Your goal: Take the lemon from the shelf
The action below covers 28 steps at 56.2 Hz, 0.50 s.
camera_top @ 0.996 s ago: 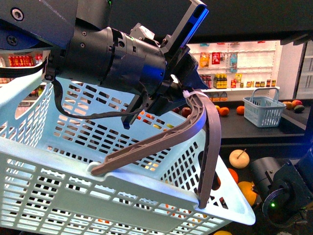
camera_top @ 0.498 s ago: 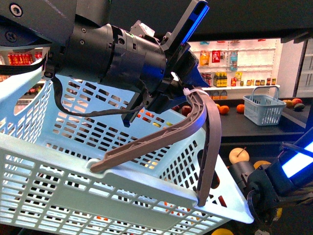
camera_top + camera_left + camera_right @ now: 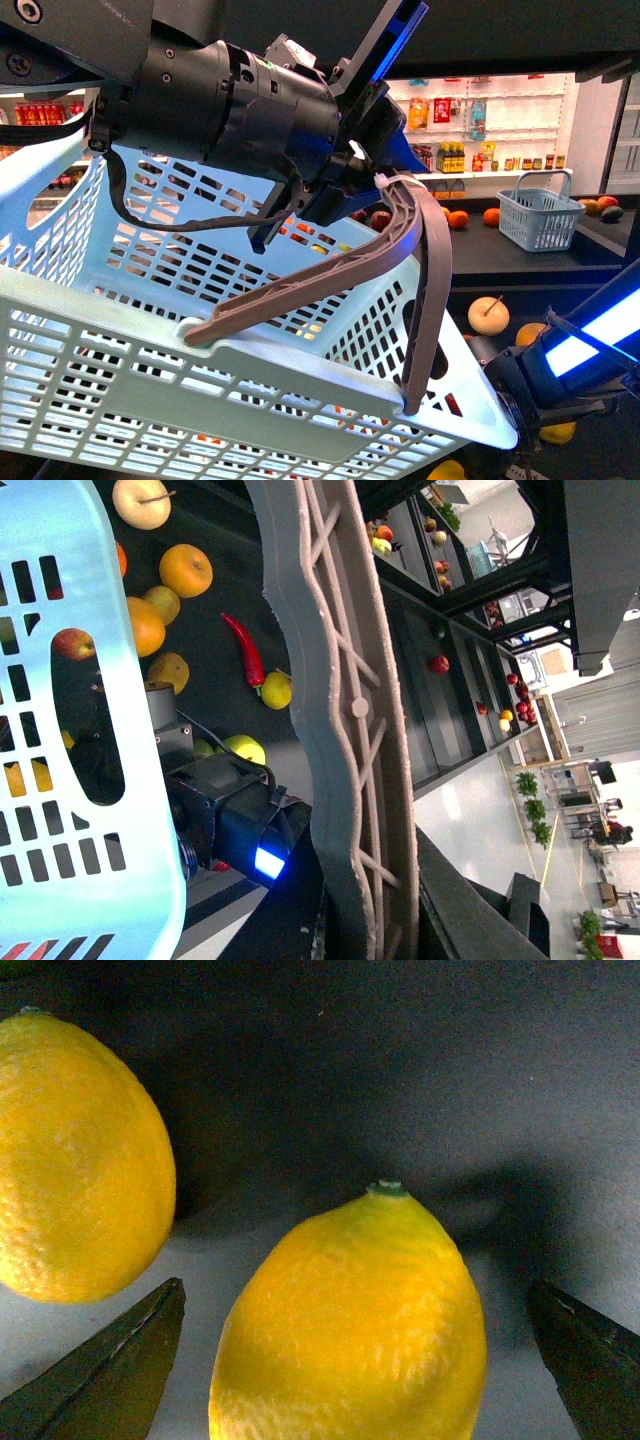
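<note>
A bright yellow lemon [image 3: 350,1320] lies on the dark tray of the shelf [image 3: 400,1080], filling the space between my right gripper's [image 3: 352,1295] open fingers [image 3: 120,1360], which stand apart from it on both sides. A second lemon [image 3: 70,1160] lies close beside it, outside the jaws. In the front view the right arm [image 3: 580,350] shows, low at the right; its gripper is hidden behind the basket. My left gripper [image 3: 375,185] is shut on the brown basket handle [image 3: 330,270] and holds the pale blue basket [image 3: 150,400] up in the air.
The shelf's lower tray [image 3: 210,620] carries oranges [image 3: 186,570], a red chili [image 3: 245,650] and other fruit. A pear [image 3: 488,314] lies near the right arm. A small basket [image 3: 540,220] and oranges [image 3: 458,220] sit on the upper tier. White wall shelves [image 3: 470,130] are far behind.
The right arm has swung in at the lower right, so its blue-lit forearm now shows along with the wrist end. The basket and left arm have drifted slightly upward.
</note>
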{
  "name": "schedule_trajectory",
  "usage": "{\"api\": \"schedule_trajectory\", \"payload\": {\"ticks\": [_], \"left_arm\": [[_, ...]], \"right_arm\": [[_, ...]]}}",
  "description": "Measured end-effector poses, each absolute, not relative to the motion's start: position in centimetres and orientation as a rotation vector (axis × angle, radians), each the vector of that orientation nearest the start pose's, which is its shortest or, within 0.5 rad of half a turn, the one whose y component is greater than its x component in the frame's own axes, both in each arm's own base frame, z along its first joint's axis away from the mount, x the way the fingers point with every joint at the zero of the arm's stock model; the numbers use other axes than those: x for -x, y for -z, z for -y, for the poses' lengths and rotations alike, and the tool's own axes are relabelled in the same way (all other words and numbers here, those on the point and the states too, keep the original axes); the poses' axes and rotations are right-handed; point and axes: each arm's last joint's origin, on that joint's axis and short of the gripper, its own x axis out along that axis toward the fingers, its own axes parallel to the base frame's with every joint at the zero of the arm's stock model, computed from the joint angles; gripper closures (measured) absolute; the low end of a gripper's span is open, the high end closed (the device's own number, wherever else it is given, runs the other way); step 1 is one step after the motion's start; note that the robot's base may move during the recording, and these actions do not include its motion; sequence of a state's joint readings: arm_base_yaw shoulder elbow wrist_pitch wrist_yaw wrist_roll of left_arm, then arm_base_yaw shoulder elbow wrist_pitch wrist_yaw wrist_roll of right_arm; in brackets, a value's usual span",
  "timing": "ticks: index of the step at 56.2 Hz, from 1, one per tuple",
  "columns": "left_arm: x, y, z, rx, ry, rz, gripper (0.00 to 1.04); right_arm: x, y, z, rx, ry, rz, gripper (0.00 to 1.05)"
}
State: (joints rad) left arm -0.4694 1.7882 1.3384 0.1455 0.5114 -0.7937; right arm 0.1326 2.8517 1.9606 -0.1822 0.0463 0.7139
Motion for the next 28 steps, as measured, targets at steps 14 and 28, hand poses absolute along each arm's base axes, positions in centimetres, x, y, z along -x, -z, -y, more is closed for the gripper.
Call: {"api": "schedule_trajectory", "payload": {"ticks": [14,28], "left_arm": [[-36.1,-28.1,19.9,0.728,0.795,-0.685,0.93],[-36.1,-28.1,19.9,0.728,0.796,-0.685,0.94]], "right_arm": [[-51.9,6.1,-7.1,-0.535,0.306,-1.056,0.19],[-50.2,5.4,-6.0,-0.581,0.285,-1.067,0.39]]}}
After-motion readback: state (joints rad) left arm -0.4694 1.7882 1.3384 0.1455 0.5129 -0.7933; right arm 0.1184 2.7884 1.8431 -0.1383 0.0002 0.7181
